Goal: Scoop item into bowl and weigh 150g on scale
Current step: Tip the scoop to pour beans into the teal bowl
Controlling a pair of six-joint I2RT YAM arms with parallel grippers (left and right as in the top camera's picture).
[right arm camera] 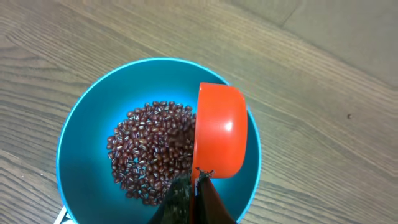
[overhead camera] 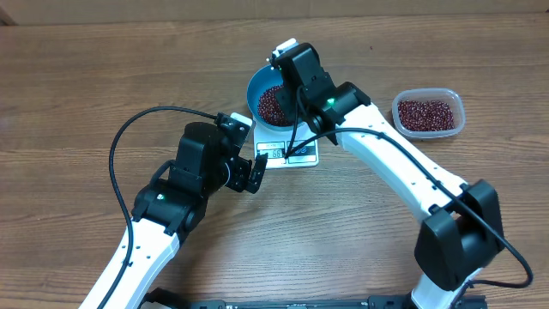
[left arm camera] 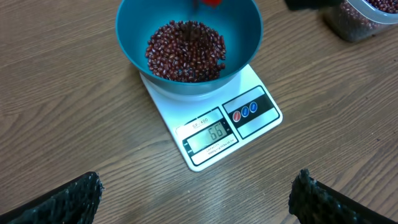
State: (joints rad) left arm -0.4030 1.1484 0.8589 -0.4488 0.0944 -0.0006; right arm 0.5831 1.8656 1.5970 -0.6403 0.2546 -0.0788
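The right gripper (right arm camera: 193,205) is clamped on the handle of an orange scoop (right arm camera: 219,134), which hangs tipped on its side above the blue bowl (right arm camera: 81,137) — the beans (right arm camera: 152,149) lie heaped in the bowl's bottom. The bowl sits on the white scale (left arm camera: 171,115), whose display (left arm camera: 211,134) reads 66. The left gripper (left arm camera: 196,202), fingers spread wide and holding nothing, hovers over the wooden table (overhead camera: 86,86) just left of the scale. A clear tub (overhead camera: 460,116) of more beans stands well apart, on the right arm's side.
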